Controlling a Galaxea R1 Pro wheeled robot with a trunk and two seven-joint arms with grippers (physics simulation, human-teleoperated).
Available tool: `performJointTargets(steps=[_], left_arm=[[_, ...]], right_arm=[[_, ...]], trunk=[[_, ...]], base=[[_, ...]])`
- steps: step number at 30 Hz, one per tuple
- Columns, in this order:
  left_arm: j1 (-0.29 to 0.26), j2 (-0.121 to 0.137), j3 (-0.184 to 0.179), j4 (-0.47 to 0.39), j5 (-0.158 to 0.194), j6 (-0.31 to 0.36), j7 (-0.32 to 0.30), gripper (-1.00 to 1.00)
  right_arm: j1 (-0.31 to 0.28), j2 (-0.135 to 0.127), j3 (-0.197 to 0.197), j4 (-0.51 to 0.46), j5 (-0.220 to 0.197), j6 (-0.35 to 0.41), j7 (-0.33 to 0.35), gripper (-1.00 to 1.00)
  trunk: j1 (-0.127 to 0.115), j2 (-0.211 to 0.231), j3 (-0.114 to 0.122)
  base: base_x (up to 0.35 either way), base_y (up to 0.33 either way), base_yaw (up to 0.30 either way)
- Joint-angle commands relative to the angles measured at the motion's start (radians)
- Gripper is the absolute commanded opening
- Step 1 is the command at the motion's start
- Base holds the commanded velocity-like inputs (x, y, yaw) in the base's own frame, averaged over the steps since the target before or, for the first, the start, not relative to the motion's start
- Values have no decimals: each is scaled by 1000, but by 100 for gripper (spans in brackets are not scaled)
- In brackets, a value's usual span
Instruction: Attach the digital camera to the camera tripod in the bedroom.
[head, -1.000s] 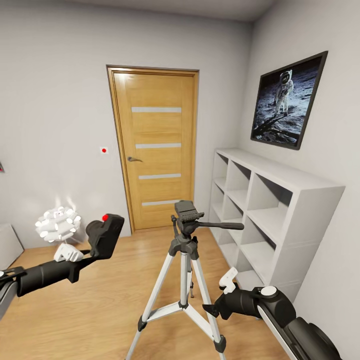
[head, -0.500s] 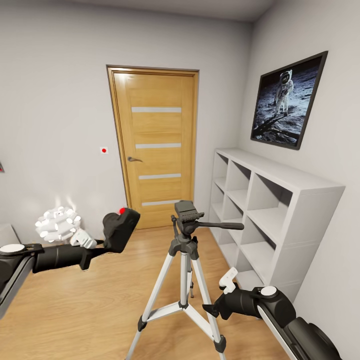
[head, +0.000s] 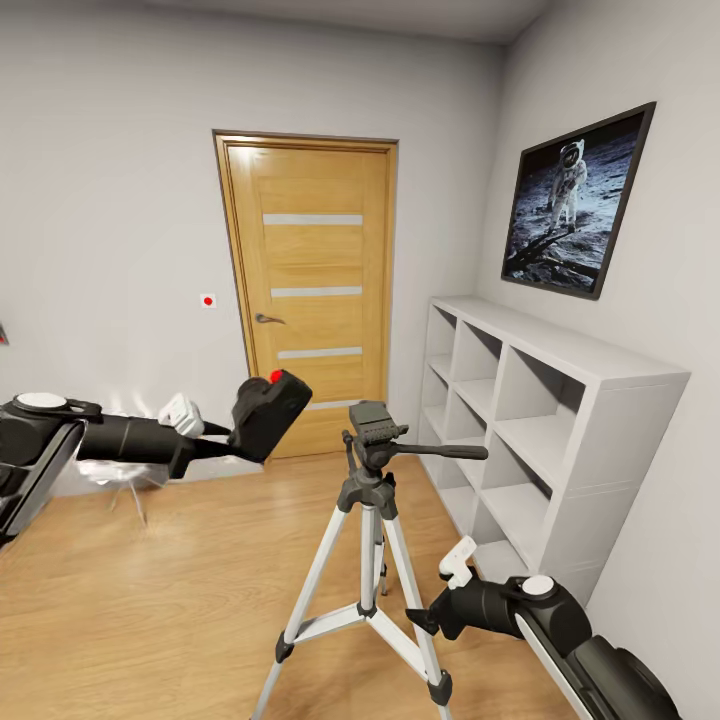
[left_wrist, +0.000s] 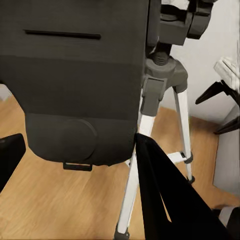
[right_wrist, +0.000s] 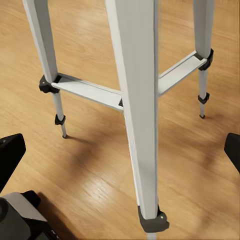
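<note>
The robot is in the bedroom, and the job is partly done. The left gripper (head: 215, 437) is pinching the digital camera (head: 268, 414) and holds it up in the air, just beside the top of the camera tripod (head: 368, 520). The red button (head: 276, 376) sits on the camera's top edge, and the camera is tilted a bit.

The tripod stands on the wood floor (head: 180, 600) in front of the door (head: 312, 295), near the white shelf (head: 540, 430). Its black head (head: 374, 424) has nothing on it yet — the camera is off to one side and a little higher. In the left wrist view the dark camera body (left_wrist: 80, 85) is very close, with the tripod's white legs (left_wrist: 182, 115) behind it.

The right gripper (head: 425, 612) hangs low by a tripod leg, and its fingers are spread with nothing between them. Its wrist view looks at the tripod's legs (right_wrist: 135, 110) and black feet.

So the camera is picked up and brought near. What is left, I think — move it over the black head, set it straight, lower it on, and let go.
</note>
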Motion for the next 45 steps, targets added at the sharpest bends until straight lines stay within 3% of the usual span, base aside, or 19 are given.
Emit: performJointTargets(steps=[1, 16, 22, 30, 35, 45], left_arm=[[-31, 6, -21, 2, -1, 11, -11, -100], [-323, 23, -218, 34, 2, 97, -101, -100], [-400, 18, -267, 56, 5, 108, -150, -100], [-460, 9, -322, 82, 10, 112, -181, -100], [-503, -12, -361, 90, 13, 113, -186, -100], [-525, -55, -380, 114, 13, 113, -190, -100]], right_arm=[[-1, -1, 0, 6, -8, -5, -3, 100], [-1, 7, -4, 47, -13, -101, -6, 100], [-1, 10, -4, 73, -18, -172, -10, 100], [1, 20, -4, 104, -21, -243, -12, 100], [1, 37, -4, 163, -21, -336, -13, 100], [-1, 54, -1, 251, -18, -435, -17, 100]], trunk=[[0, -1, -1], [0, -1, -1], [0, -1, -1], [0, -1, -1], [0, -1, -1], [0, -1, -1]], base=[[0, 0, 0], [0, 0, 0], [0, 0, 0], [0, 0, 0], [0, 0, 0], [0, 0, 0]])
